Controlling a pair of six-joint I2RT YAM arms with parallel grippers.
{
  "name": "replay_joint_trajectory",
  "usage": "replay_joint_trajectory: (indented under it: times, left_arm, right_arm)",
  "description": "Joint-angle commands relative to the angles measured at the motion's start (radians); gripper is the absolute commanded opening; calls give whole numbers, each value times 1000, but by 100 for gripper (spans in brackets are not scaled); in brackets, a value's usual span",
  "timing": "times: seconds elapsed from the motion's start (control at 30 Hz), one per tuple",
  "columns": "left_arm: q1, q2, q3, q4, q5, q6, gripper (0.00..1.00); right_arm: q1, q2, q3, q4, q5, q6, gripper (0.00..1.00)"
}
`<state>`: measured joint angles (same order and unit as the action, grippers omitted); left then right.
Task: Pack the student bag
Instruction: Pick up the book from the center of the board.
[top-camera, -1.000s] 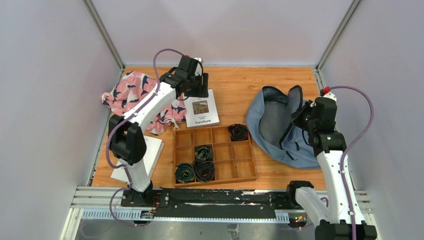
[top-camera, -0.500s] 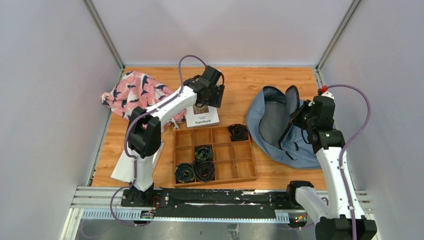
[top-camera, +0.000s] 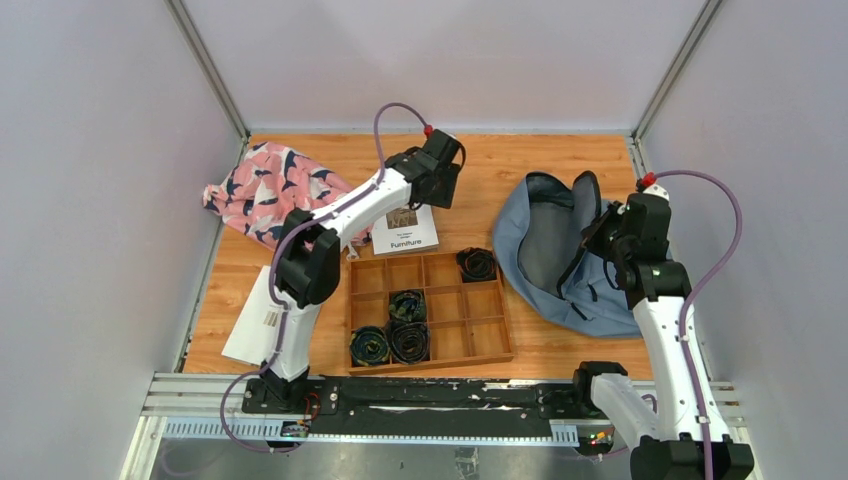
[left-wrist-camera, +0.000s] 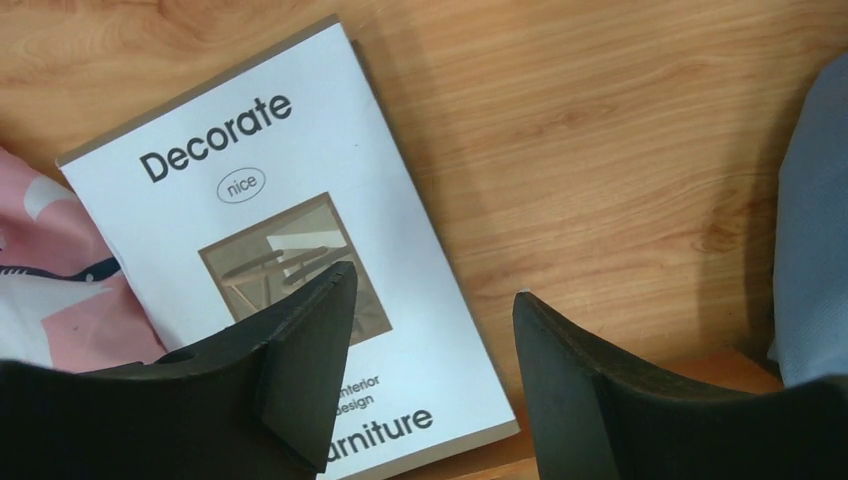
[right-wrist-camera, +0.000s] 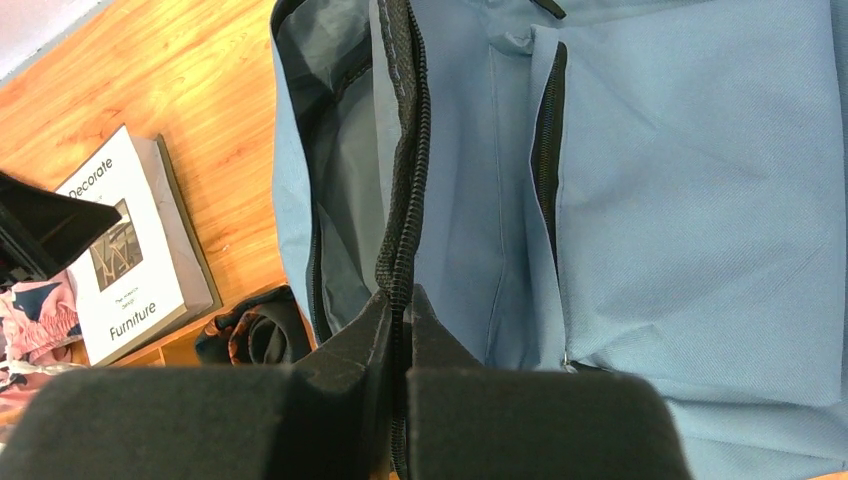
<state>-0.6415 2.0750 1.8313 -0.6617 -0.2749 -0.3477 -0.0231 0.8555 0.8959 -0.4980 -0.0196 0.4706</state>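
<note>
The slate-blue student bag (top-camera: 545, 255) lies at the right of the table with its main compartment gaping open. My right gripper (right-wrist-camera: 402, 293) is shut on the bag's black zipper edge (right-wrist-camera: 400, 150) and holds the opening up. In the top view that gripper (top-camera: 598, 228) sits at the bag's right rim. A white book titled "Decorate Furniture" (left-wrist-camera: 250, 220) lies flat on the wood left of the bag. My left gripper (left-wrist-camera: 432, 283) hovers open above the book's right edge, one finger over the cover and one over bare wood, holding nothing.
A wooden divided tray (top-camera: 497, 355) holds several rolled dark socks (top-camera: 408, 305) in front of the book (top-camera: 405, 228). A pink patterned cloth (top-camera: 270, 190) lies at the back left. A white booklet (top-camera: 250, 320) rests at the near left edge.
My left arm has swung rightward from the book's far left corner to above its right edge, jaws staying open. The right gripper keeps its hold on the bag, barely moved.
</note>
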Motion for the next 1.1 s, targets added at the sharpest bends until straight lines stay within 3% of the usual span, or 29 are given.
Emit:
replay_joint_trajectory:
  times: [0.0,0.17,0.33,0.5,0.63,0.97,1.0,1.07]
  left_arm:
    - [-82,29,84,-43,-137,49,67]
    - [-103,16,72,-46,-134,23,67]
    - [-173,-47,-11,54,-139,49,67]
    - [-166,-27,61,4,-223,95,67]
    - [-118,-60,11,62,-179,88,71]
    - [-98,133,216,-84,-352,124,73]
    - [-98,161,235,-99,-368,117,74]
    - [-97,204,274,-113,-389,74,88]
  right_arm:
    - [-14,-18,-3,-34,18,-22,0]
    - [-14,-23,-15,-42,18,-22,0]
    - [-14,-21,-12,-48,19,-44,0]
    - [-14,-8,11,-51,78,-75,0]
    - [-14,4,10,-49,48,-75,0]
    - [-15,-7,-18,-33,6,-50,0]
    - [-14,-8,-18,-31,3,-49,0]
    - [-14,0,-14,-33,12,-49,0]
